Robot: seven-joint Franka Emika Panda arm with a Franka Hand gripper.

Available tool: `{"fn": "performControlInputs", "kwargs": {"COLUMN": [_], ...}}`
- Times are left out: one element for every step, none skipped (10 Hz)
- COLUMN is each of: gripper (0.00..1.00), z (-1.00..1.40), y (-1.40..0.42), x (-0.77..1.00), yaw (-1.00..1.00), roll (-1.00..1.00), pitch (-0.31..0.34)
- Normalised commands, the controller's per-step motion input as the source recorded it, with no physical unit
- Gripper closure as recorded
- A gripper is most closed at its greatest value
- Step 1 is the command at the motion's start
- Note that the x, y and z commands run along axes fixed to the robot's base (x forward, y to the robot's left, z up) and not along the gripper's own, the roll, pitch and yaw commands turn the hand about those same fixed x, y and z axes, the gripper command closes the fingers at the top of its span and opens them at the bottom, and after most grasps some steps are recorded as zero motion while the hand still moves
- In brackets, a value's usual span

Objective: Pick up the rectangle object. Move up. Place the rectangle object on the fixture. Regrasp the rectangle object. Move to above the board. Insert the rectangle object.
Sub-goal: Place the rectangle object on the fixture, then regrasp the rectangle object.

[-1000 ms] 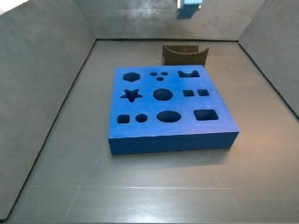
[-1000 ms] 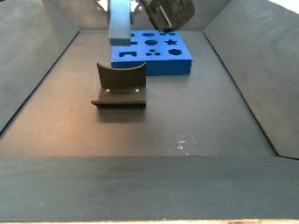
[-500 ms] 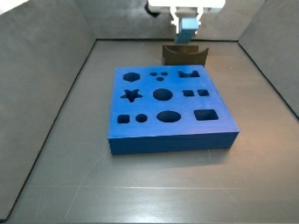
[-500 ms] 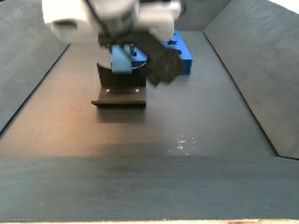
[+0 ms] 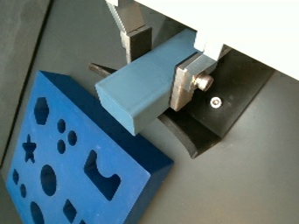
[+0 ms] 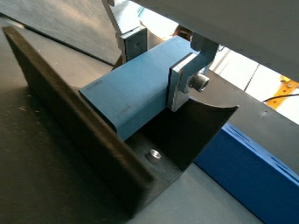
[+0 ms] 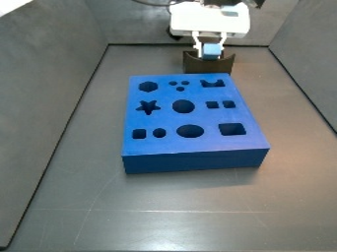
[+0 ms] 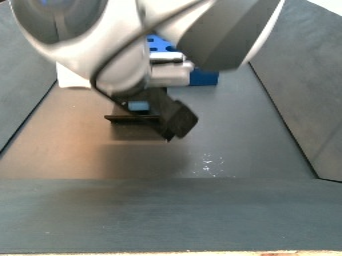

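One block in our grip: jaws [image 6: 158, 66] closed on rectangle object [image 6: 135, 87], down at fixture [image 6: 187, 131]. Block's long axis runs crosswise between fingers [image 6: 184, 77], sitting in fixture's notch. We judge placing underway. Board [image 7: 191, 118] just beside, nearer side camera.

The gripper [image 5: 162, 63] is low at the far end of the floor in a side view [image 7: 208, 47], its white wrist housing above it. In both wrist views the two flat silver fingers [image 5: 187, 80] stand parallel and are pressed against opposite long faces of a light blue block [image 6: 138, 87]; the nearer finger [image 6: 187, 77] shows a screw head. In a side view the bulky arm [image 8: 147, 45] leans down across the scene and hides the fingertips.
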Motion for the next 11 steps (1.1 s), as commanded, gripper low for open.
{"fn": "performControlInputs", "kwargs": {"gripper": [1.00, 1.00, 1.00, 0.00, 0.00, 0.00, 0.00, 0.00, 0.00, 0.00, 0.00], "z": [-0.19, -0.18, -0.18, 0.00, 1.00, 1.00, 1.00, 1.00, 1.00, 0.91, 0.68], "y": [0.05, 0.05, 0.04, 0.00, 0.00, 0.00, 0.01, 0.00, 0.00, 0.00, 0.00], "x": [0.08, 0.07, 0.07, 0.00, 0.00, 0.00, -0.02, -0.03, -0.04, -0.05, -0.04], "yaw": [-0.15, -0.13, -0.09, 0.00, -0.07, -0.07, -0.05, -0.03, -0.02, -0.01, -0.01], "roll": [-0.21, -0.19, -0.19, 0.00, -0.01, -0.01, 0.02, 0.06, 0.08, 0.08, 0.09], "pitch": [-0.074, -0.092, -0.092, 0.000, 0.008, 0.014, 0.027, 0.024, 0.024, 0.029, 0.035]}}
